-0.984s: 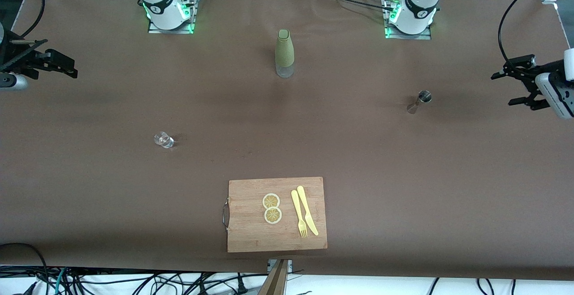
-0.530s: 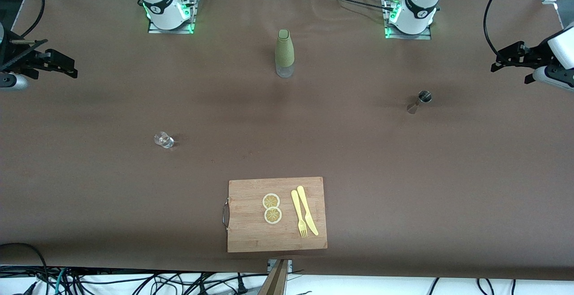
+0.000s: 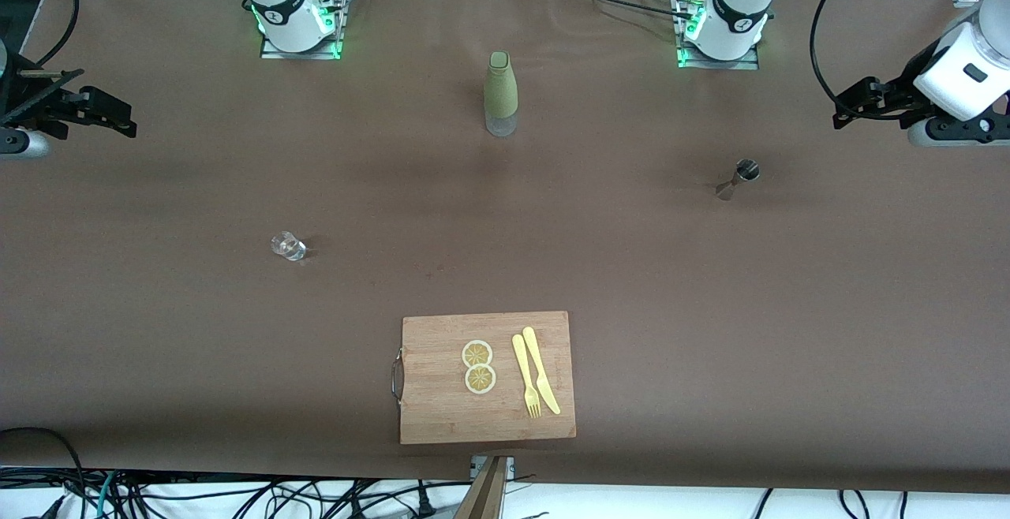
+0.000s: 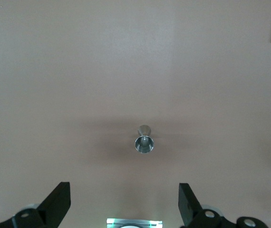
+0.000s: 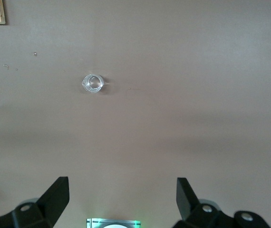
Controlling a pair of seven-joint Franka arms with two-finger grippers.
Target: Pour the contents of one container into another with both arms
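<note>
Both arms hang high at the table's ends, the left gripper point(image 3: 856, 105) and right gripper point(image 3: 106, 117) spread wide and empty. A small metal measuring cup point(image 3: 738, 177) stands toward the left arm's end, a tiny glass point(image 3: 289, 246) toward the right's. Both look light, slick and easily tipped, best pinched around their sides.
</note>
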